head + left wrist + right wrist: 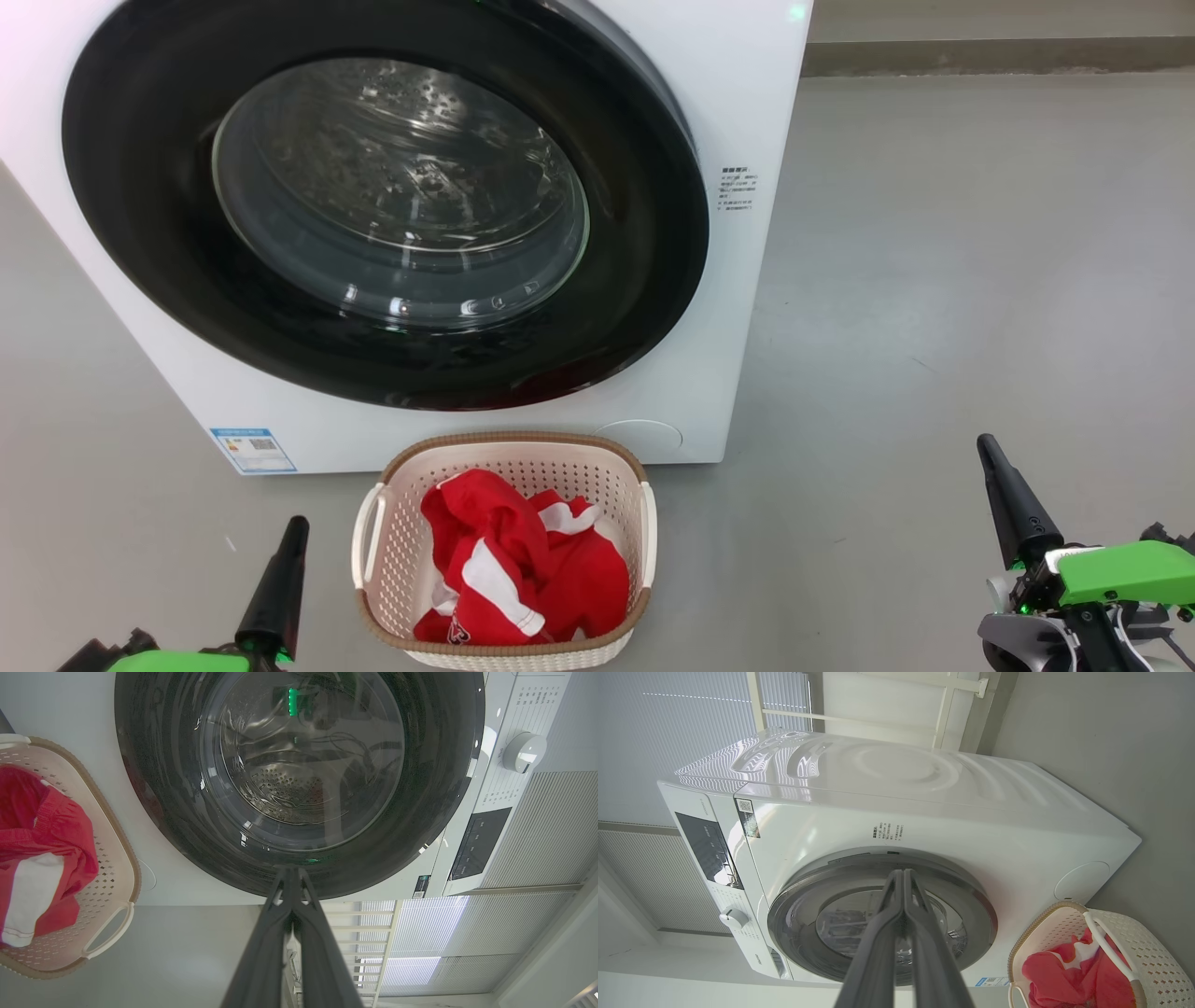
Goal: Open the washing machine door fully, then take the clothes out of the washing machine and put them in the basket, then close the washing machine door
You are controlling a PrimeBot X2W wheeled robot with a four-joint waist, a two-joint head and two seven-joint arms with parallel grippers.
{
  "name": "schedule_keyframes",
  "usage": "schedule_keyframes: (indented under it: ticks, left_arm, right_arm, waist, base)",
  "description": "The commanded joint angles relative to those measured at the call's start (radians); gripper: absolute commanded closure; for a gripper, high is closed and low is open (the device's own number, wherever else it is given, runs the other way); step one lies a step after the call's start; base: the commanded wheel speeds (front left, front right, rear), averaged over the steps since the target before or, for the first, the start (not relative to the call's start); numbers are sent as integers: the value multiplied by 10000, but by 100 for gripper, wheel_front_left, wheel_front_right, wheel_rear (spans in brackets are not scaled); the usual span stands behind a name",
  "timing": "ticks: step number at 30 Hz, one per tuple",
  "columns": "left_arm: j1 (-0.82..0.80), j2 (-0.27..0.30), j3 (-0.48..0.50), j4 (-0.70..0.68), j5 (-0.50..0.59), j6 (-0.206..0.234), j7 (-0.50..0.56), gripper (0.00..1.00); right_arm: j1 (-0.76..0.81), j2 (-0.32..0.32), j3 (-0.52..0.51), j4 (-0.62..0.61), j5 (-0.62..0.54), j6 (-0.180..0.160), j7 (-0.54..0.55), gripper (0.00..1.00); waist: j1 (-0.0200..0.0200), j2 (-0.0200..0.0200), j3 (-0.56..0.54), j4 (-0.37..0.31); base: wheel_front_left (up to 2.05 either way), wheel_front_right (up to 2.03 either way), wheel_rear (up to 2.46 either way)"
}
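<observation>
Resting low with its two dark fingers pressed together and nothing between them, the left end effector (pixel 296 527) points up toward the washing machine door (pixel 644 280). In its wrist view the joined tips line up with the door's lower black rim; whether they touch it I cannot tell. The right end effector (pixel 988 450) is likewise clamped tight and empty, standing well off to the machine's right over bare floor (pixel 934 280). Both look parked rather than reaching, and I judge there is nothing left for them to hold.

Between the two, nearer the left one and just to its right, the cream perforated basket (pixel 523 439) sits on the floor at the foot of the white front-loading washing machine (pixel 747 112), directly below the door. That is a sensible spot, a short drop from the opening. Inside it lie the red clothes (pixel 523 560) with white panels, bunched in a heap that covers most of the bottom and sits lower than the brown rim.

Beyond the basket, ahead of both end effectors, the door appears shut against the cabinet. Through its glass bowl the perforated steel drum (pixel 285 788) shows no fabric. From that, all three steps look done.
</observation>
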Motion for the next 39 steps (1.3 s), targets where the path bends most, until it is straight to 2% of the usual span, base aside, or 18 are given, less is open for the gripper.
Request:
schedule_keyframes:
  ticks: [1,39]
  left_arm:
    - [-417,74,358,-269,-63,-69,43,100]
    - [-417,74,356,-269,-65,-69,41,100]
  right_arm:
    - [-407,-162,132,-297,13,-6,51,100]
    - [-409,-150,115,-296,0,-6,64,100]
  waist:
    - [0,0,0,0]
    - [0,0,0,0]
  base:
    - [0,0,0]
    - [0,0,0]
